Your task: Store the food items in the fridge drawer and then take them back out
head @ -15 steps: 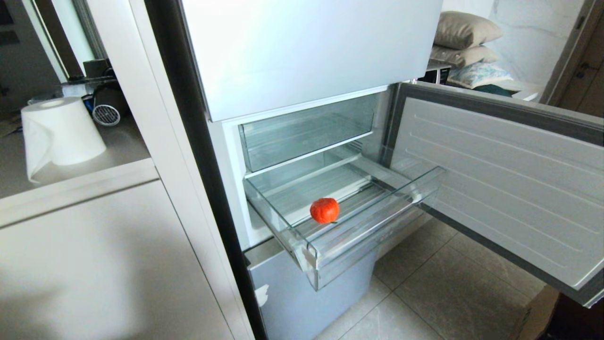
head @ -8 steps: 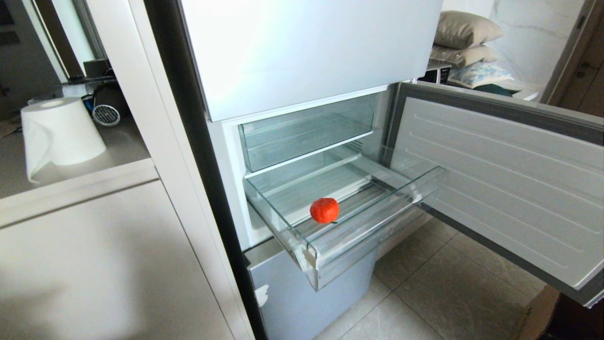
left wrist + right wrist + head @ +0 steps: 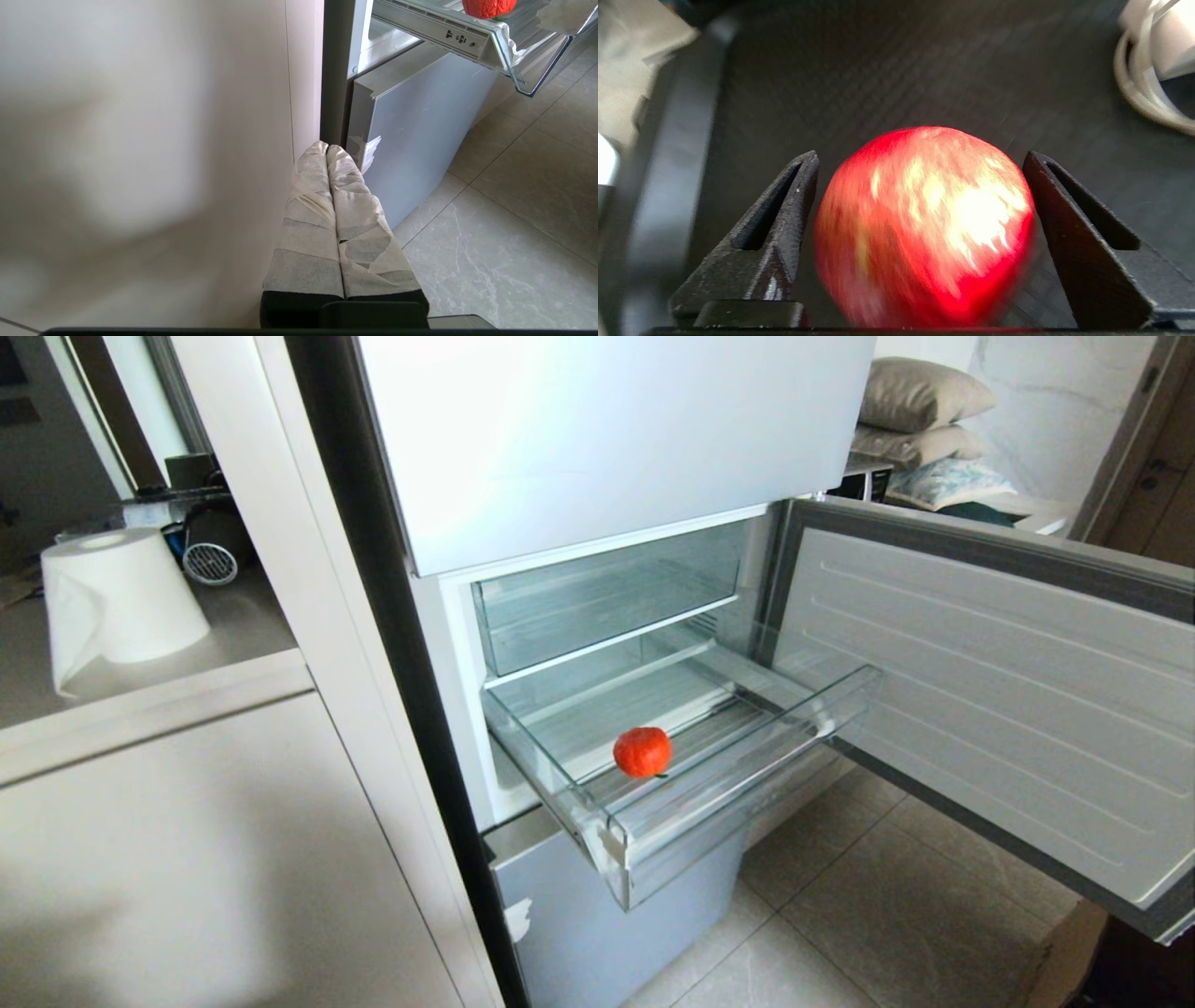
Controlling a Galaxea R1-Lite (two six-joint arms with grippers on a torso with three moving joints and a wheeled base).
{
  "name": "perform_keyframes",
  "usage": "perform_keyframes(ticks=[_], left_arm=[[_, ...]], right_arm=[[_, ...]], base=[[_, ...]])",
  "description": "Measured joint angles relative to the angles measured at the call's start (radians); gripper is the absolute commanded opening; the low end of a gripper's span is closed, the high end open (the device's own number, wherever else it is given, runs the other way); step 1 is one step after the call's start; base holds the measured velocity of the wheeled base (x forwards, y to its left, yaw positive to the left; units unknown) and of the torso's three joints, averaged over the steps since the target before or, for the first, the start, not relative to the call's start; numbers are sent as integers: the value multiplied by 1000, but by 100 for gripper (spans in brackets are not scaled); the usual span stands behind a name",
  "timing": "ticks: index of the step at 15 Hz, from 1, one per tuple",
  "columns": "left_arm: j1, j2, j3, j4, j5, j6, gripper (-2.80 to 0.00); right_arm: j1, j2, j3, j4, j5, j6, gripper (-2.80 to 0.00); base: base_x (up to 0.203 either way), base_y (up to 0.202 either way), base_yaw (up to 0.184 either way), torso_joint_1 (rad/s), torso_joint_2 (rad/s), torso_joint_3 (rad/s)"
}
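— Where do we see the orange-red fruit [image 3: 642, 751]?
— In the pulled-out fridge drawer [image 3: 728, 807], near its front lip; our left end effector [image 3: 327, 147] hangs low beside the fridge, fingers together.
— And our right end effector [image 3: 920, 156]?
— Its fingers flank a red apple [image 3: 924, 224] on a dark surface; whether they grip it, we cannot tell.
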Motion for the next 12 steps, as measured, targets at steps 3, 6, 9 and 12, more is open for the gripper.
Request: perform_keyframes(ticks=[3, 6, 9, 12], left_arm=[[0, 0, 0, 0, 0, 0, -280], [0, 0, 0, 0, 0, 0, -280], [0, 0, 0, 0, 0, 0, -280], [0, 0, 0, 0, 0, 0, -280]], right_arm=[[-25, -140, 64, 3, 3, 45, 0], [-34, -361, 169, 10, 28, 50, 0], [25, -619, 306, 35, 65, 38, 0], [173, -916, 491, 60, 90, -7, 0]], base=[[0, 0, 0, 0, 0, 0], [0, 0, 0, 0, 0, 0], [0, 0, 0, 0, 0, 0], [0, 0, 0, 0, 0, 0]])
